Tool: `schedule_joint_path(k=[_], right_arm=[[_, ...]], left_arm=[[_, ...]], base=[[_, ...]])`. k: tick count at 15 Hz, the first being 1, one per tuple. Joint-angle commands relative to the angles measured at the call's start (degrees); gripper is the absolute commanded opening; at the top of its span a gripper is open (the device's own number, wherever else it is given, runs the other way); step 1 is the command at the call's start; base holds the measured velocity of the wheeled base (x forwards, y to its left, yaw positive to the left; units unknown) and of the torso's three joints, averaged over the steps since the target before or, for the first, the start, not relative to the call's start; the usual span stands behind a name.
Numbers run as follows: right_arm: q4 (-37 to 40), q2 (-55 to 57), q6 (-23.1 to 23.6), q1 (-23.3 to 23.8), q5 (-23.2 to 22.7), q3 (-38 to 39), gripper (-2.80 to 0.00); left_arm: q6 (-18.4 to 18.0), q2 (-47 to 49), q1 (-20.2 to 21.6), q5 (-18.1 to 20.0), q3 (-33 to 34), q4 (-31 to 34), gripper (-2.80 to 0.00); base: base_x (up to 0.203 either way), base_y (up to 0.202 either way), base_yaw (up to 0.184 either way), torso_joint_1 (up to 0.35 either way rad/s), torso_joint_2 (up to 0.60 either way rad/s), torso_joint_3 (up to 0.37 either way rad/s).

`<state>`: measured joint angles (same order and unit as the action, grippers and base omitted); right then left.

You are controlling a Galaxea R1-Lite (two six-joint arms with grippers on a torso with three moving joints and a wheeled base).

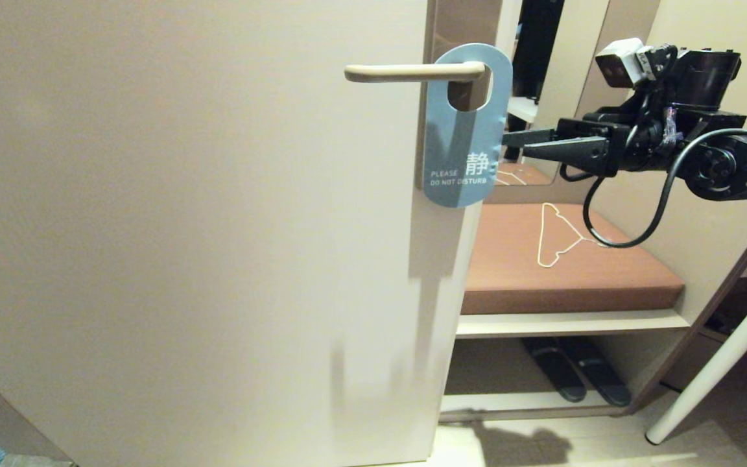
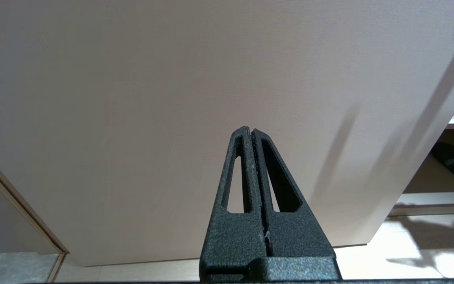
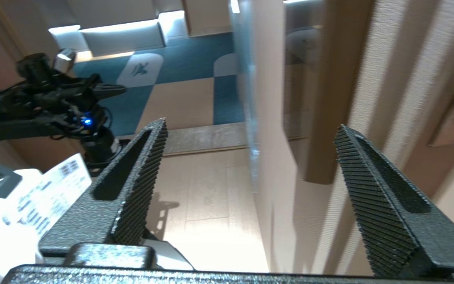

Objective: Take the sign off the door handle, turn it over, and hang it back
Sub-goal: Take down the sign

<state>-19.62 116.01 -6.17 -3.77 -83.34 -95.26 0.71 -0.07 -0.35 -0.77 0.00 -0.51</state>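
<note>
The left gripper (image 2: pixel 252 132) hangs low before the door (image 1: pixel 185 246), fingers pressed together on nothing. The right gripper (image 1: pixel 515 144) has its fingers spread wide and empty, tips just beside the sign's (image 1: pixel 461 149) edge. Beyond them, the sign hangs blue face out on the door handle (image 1: pixel 412 72).

Sign (image 1: pixel 463 130) on door handle (image 1: pixel 412 72), against door (image 1: pixel 185 227); right claw (image 1: pixel 517 144) just beside sign's right edge; hanger (image 1: pixel 558 237) on bench (image 1: pixel 568 285) behind.
</note>
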Motion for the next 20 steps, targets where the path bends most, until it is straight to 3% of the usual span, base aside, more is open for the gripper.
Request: schedule_joint_path(k=[1,20], right_arm=[[-0.2,-0.9,0.0,0.0,-0.9,0.6,0.0],[-0.2,-2.3,0.0,-3.2,-1.4,1.4,0.0]], left_arm=[[0.0,0.1,0.0,0.0,0.0,0.0,-2.8],[0.0,0.1,0.0,0.0,0.0,0.0,-2.8]], base=[[0.0,0.0,0.0,0.0,0.0,0.0],[0.0,0.0,0.0,0.0,0.0,0.0]])
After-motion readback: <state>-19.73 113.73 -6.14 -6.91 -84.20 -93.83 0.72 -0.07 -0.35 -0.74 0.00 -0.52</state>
